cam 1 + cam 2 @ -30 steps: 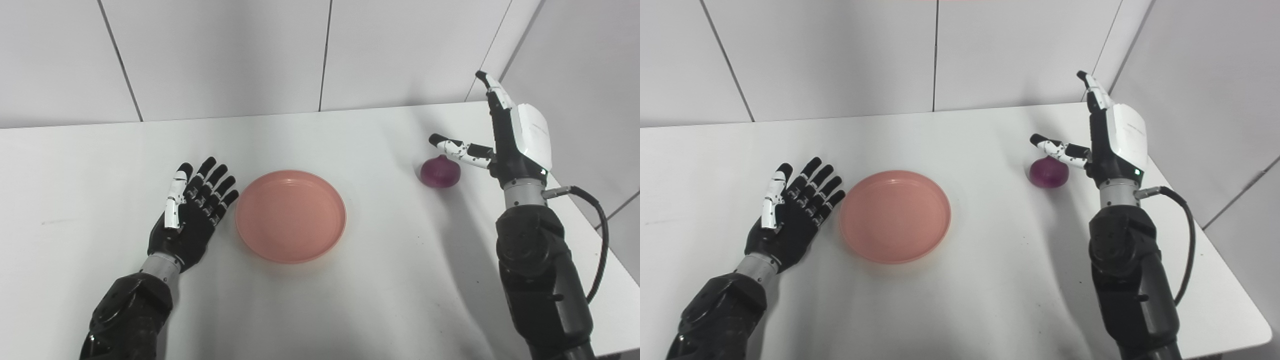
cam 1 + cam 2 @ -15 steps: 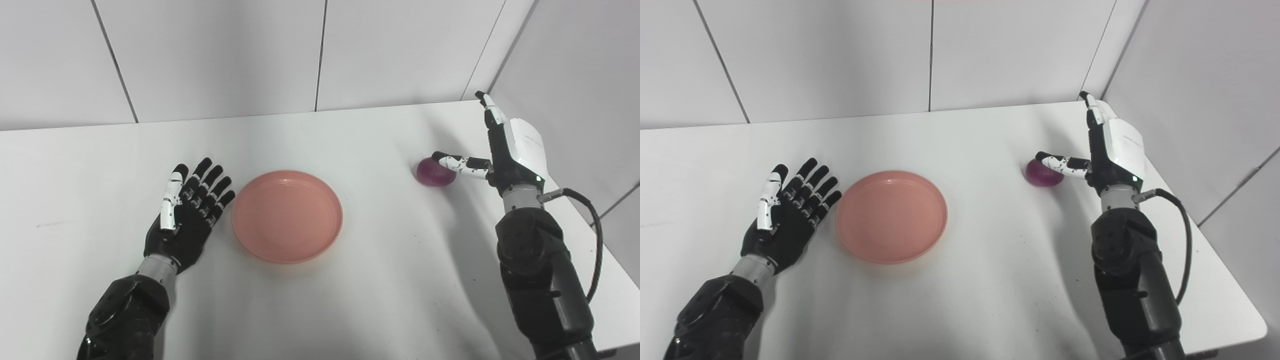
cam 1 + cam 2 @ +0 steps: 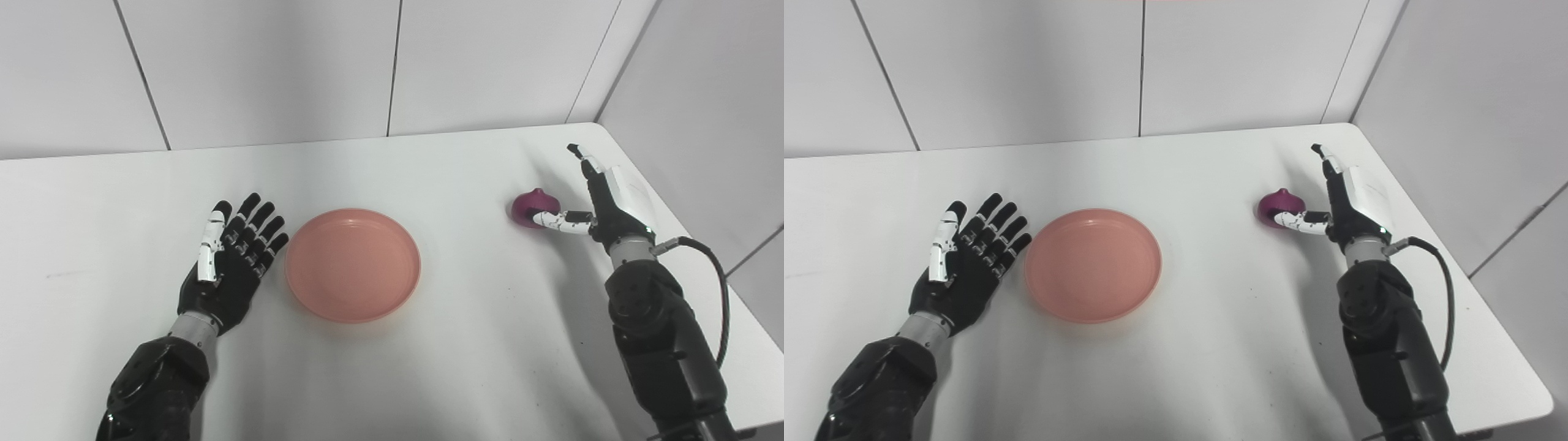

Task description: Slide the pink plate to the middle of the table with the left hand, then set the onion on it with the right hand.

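Our open right hand (image 3: 603, 202) flanks the onion (image 3: 534, 207); closing unevenly could roll it off the desk (image 3: 429, 380).

Our left robot hand (image 3: 229, 263) is black with one white digit; our right robot hand (image 3: 606, 199) wears a white back plate; a black cable (image 3: 716, 294) loops beside its dark forearm.

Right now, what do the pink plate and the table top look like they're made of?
The pink plate looks like molded plastic: even salmon color, matte with a soft sheen, thick rounded rim. The table appears to be white laminate or painted board, smooth and satin, showing soft shadows and a few small dark specks. Neither is certain from looks alone.
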